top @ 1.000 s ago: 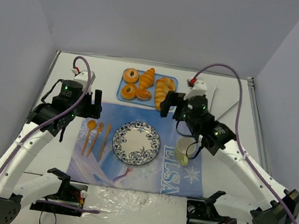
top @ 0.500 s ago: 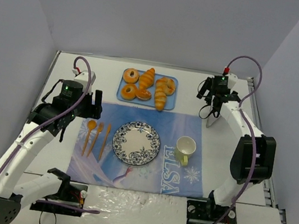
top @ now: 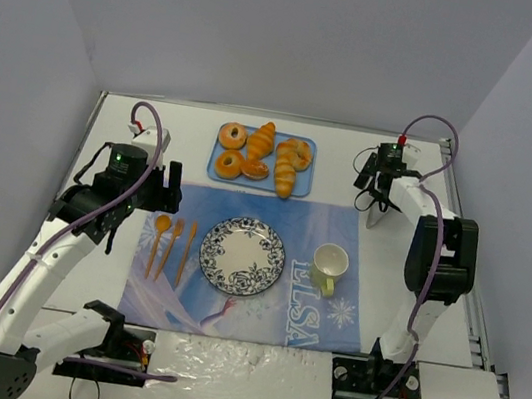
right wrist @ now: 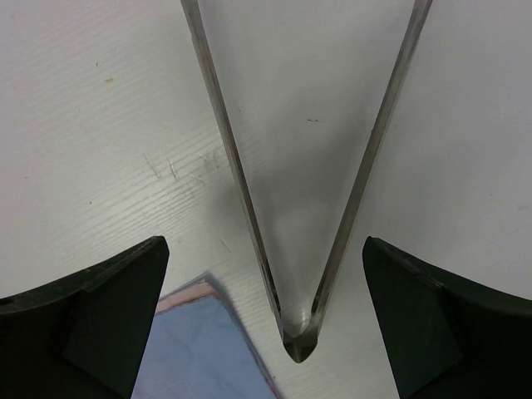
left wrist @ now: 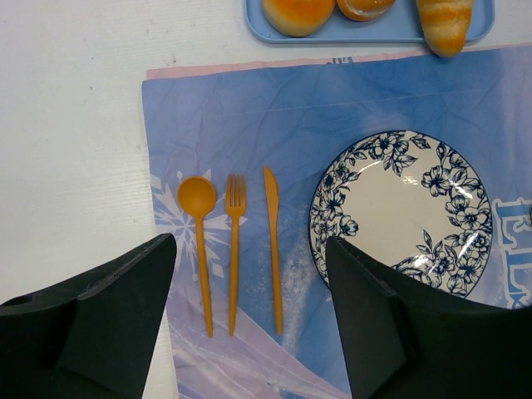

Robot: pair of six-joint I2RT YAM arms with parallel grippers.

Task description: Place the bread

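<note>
Several golden bread pieces lie on a blue tray at the back of the table; its near edge and some bread show in the left wrist view. An empty blue-flowered plate sits on the placemat. My left gripper is open and empty above the orange cutlery. My right gripper is open, straddling the hinge end of metal tongs that lie on the table.
An orange spoon, fork and knife lie left of the plate on the blue placemat. A pale yellow cup stands right of the plate. White walls enclose the table.
</note>
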